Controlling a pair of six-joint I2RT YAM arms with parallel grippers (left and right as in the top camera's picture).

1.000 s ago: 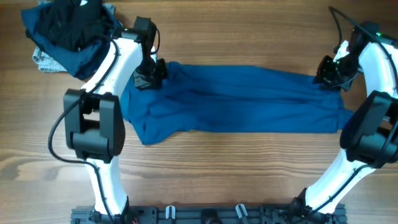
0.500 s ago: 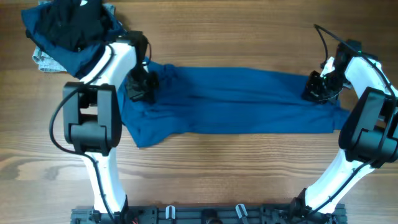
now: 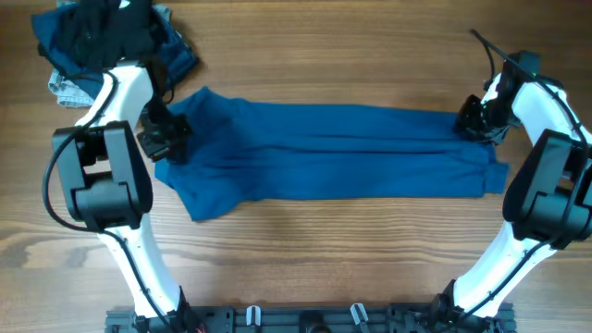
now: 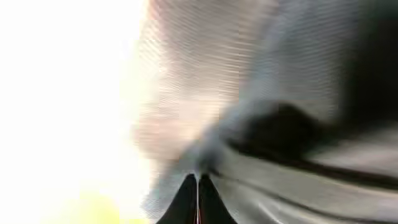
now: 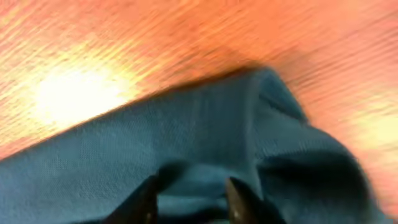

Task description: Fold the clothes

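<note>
A large mid-blue shirt [image 3: 333, 153] lies stretched in a long band across the wooden table. My left gripper [image 3: 166, 139] is at its left end, shut on a pinch of the cloth; in the left wrist view its tips [image 4: 198, 183] meet against washed-out, blurred fabric. At the shirt's right end, my right gripper [image 3: 470, 122] rests on the cloth. In the right wrist view its fingers [image 5: 189, 190] stand apart with a loose ridge of the blue shirt [image 5: 205, 124] between them.
A heap of navy, black and pale clothes [image 3: 102, 42] sits at the back left corner, just behind the left arm. Both arm bases stand on a dark rail [image 3: 305, 319] at the front edge. Bare wooden table [image 3: 333, 250] lies in front of the shirt.
My left gripper has pulled the shirt's left end leftward, and the whole shirt has slid that way. My right gripper has stayed near the right end.
</note>
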